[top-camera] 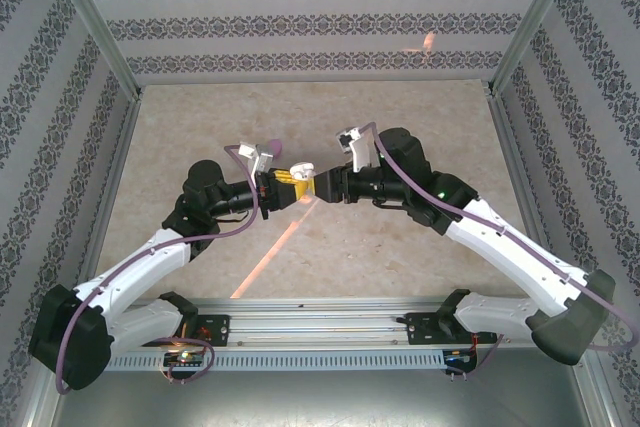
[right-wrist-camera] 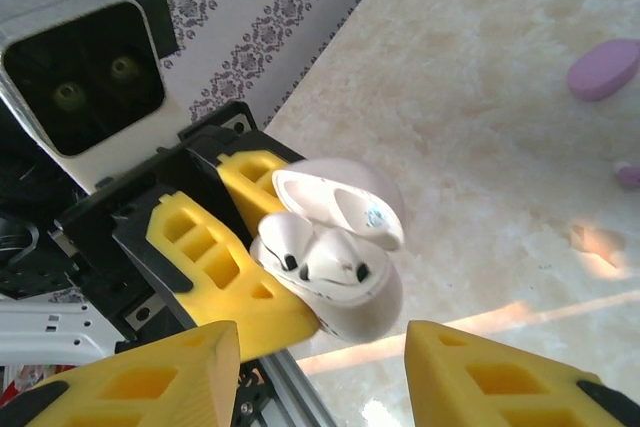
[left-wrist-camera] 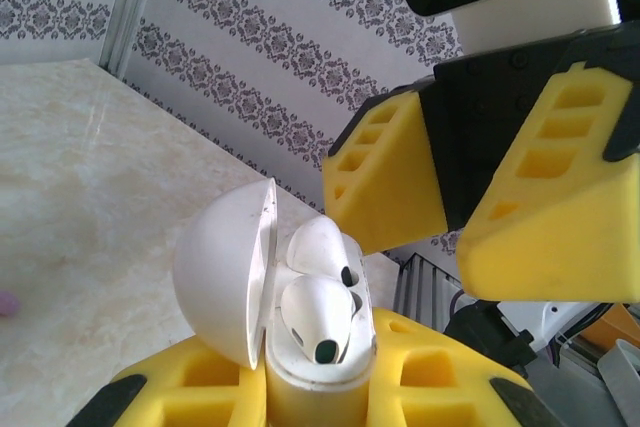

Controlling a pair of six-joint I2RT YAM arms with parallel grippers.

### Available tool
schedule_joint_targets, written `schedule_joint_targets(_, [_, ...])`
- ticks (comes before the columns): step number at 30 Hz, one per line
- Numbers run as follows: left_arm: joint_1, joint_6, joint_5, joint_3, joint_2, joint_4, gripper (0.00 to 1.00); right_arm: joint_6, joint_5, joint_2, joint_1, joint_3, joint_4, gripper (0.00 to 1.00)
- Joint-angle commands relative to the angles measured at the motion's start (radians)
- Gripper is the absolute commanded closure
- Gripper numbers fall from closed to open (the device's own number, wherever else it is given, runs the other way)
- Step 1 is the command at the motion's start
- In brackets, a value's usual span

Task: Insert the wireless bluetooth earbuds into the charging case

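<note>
Patterned wallpaper panels (top-camera: 300,27) close in the pale marbled table (top-camera: 400,277) on three sides. The left arm (top-camera: 140,262) and the right arm (top-camera: 500,237) both reach inward from the near edge, and their wrists meet head-on over the middle of the table.

The left gripper (left-wrist-camera: 315,392) has its yellow fingers closed narrow on the lower body of the charging case (left-wrist-camera: 315,367), one finger pressing each side, holding it upright above the tabletop. The right gripper (right-wrist-camera: 320,367) faces it from just beside. Its jaws stand apart with nothing between them, the fingertips near the case but not touching it.

The case looks white in both wrist views. Its domed lid (left-wrist-camera: 225,267) is swung open on the hinge and stands to one side of the body.

A lilac oval piece (right-wrist-camera: 605,69) lies flat on the table, well apart from the case.

The wireless bluetooth earbuds (left-wrist-camera: 320,312) are two white buds seated side by side in the wells of the open case. Their rounded backs stick up above its rim, and each has a dark spot on it.

A much smaller lilac bit (right-wrist-camera: 628,175) lies on the table near the oval piece, at the frame edge and too cut off to make out
</note>
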Motion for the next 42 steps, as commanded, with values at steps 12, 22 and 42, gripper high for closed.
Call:
schedule_joint_targets(12, [0.004, 0.175, 0.09, 0.052, -0.035, -0.06, 0.95, 0.023, 0.048, -0.018, -0.029, 0.115, -0.116, 0.56])
schedule_joint_targets(22, [0.005, 0.289, 0.215, 0.098, -0.042, -0.14, 0.93, 0.079, -0.107, 0.065, -0.111, 0.144, -0.11, 0.68])
schedule_joint_targets(42, [0.026, 0.164, 0.219, 0.144, 0.044, -0.098, 0.93, 0.064, -0.253, 0.032, -0.102, 0.072, -0.039, 0.71])
